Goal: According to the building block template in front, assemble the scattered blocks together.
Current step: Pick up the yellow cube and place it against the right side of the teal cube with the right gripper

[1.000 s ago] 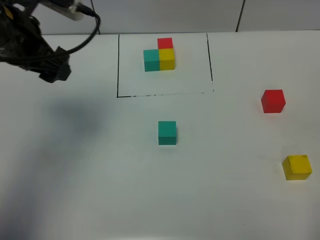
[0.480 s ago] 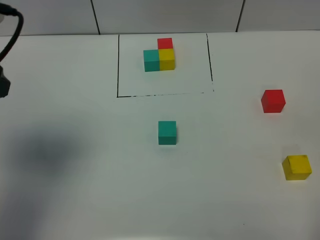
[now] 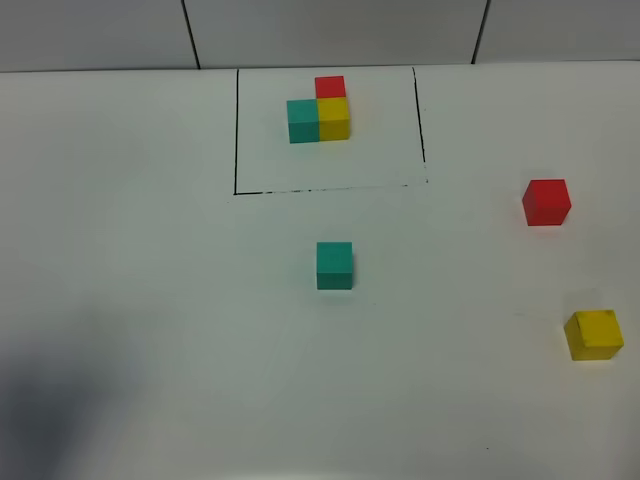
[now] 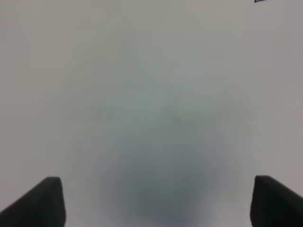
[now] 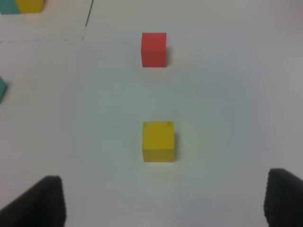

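The building block template (image 3: 318, 110) is a teal, yellow and red L inside a thin black drawn rectangle at the back middle. The loose teal cube (image 3: 334, 265) sits in front of the frame. The loose red cube (image 3: 546, 202) and yellow cube (image 3: 593, 335) lie at the right. No arm shows in the exterior view. My right gripper (image 5: 163, 203) is open and empty, with the yellow cube (image 5: 158, 141) ahead of it between the fingertips (image 5: 45, 201) and the red cube (image 5: 154, 49) beyond. My left gripper (image 4: 161, 203) is open over bare table.
The white table (image 3: 150, 300) carries a dark shadow at its front left corner. A corner of the black frame line (image 5: 87, 19) and an edge of the teal cube (image 5: 2, 89) show in the right wrist view. A tiled wall runs behind the table.
The left arm has pulled back out of the exterior view at the left. Its shadow has slid toward the front left corner. The cubes have not moved.
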You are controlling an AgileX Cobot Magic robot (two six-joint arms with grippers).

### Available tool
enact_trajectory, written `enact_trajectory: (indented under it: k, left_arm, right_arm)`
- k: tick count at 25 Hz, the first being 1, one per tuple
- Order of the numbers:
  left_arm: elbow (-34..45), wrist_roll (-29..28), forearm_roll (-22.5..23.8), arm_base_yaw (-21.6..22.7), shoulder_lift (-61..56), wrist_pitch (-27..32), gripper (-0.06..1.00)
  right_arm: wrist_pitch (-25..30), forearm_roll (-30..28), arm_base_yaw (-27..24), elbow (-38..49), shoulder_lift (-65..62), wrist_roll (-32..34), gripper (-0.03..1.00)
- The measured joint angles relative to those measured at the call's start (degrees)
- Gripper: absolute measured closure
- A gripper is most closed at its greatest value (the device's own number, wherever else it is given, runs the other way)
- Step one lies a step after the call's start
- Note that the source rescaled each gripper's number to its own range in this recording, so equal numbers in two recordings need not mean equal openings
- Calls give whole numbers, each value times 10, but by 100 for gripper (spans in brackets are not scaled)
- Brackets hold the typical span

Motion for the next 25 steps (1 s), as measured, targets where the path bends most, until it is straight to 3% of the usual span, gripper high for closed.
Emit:
enact_trajectory:
  k: [14, 25]
  left_arm:
    - [150, 39, -90, 0, -221, 6, 10]
    - [171, 96, -153, 0, -344, 34, 12]
  right_arm:
    - [0, 0, 0, 0, 0, 0, 24]
    - [0, 0, 0, 0, 0, 0, 24]
